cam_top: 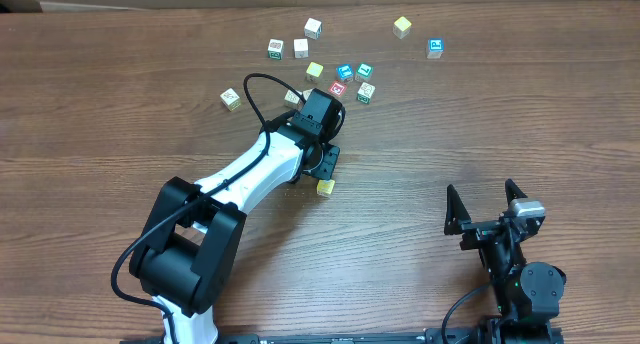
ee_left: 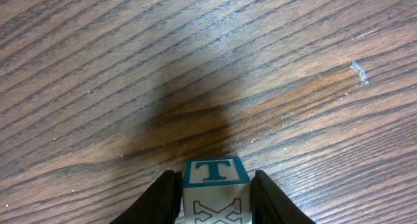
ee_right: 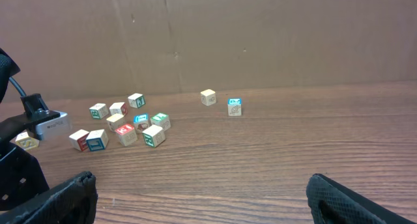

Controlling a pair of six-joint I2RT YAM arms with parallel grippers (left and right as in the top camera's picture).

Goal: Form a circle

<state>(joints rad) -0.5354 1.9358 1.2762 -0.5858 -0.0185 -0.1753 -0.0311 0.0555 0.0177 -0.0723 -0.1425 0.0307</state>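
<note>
**A:** Where is the circle (cam_top: 340, 85)?

**B:** Around 12 o'clock on the worktop (cam_top: 520, 114). It's a tight huddle of small letter cubes, and I'd call it more a clump than a closed ring.

**A:** And the arms?

**B:** The left pincer (cam_top: 325, 177) sits at 6 o'clock from the huddle, near it but apart, clamped on a T cube (ee_left: 215, 178). The right pincer (cam_top: 481, 194) rests at 4 o'clock, well apart, with its fingers spread and nothing between them.

**A:** What could go wrong?

**B:** The T cube is pinched right at the fingertips, so a bump could twist it loose. Setting it down among such close neighbours could also let a finger shove one out and break the ring.

**A:** Do the views differ?

**B:** Only the left wrist view shows the letter and the grip, but it shows no other cube. The overhead view gives the layout. The right wrist view shows the huddle (ee_right: 141, 120) side-on, at 10 o'clock.
</note>
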